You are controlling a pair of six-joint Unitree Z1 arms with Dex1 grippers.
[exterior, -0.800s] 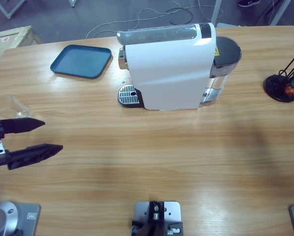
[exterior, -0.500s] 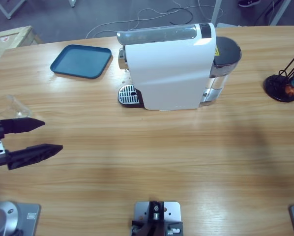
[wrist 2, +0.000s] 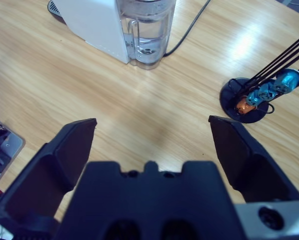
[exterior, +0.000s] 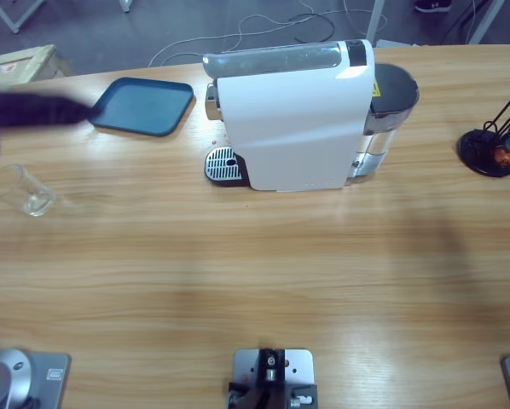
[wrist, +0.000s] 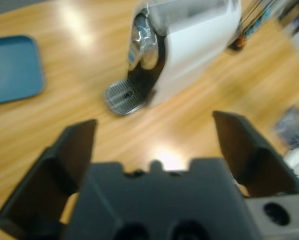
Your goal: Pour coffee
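Small clear drinking glass (exterior: 25, 190) stands on the long wooden table (exterior: 255, 273) near its left edge, w/ no coffee visible in it. Left gripper (wrist: 154, 135): jaws spread wide, holding nothing, facing the smooth boxy white plastic coffee machine (exterior: 293, 119) & flat blue tray (exterior: 141, 106). Right gripper (wrist 2: 152, 132) gapes too, nothing in it.

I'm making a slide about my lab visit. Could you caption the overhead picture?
A white coffee machine stands on a wooden table, with a blue tray and an empty-looking glass off to one side.
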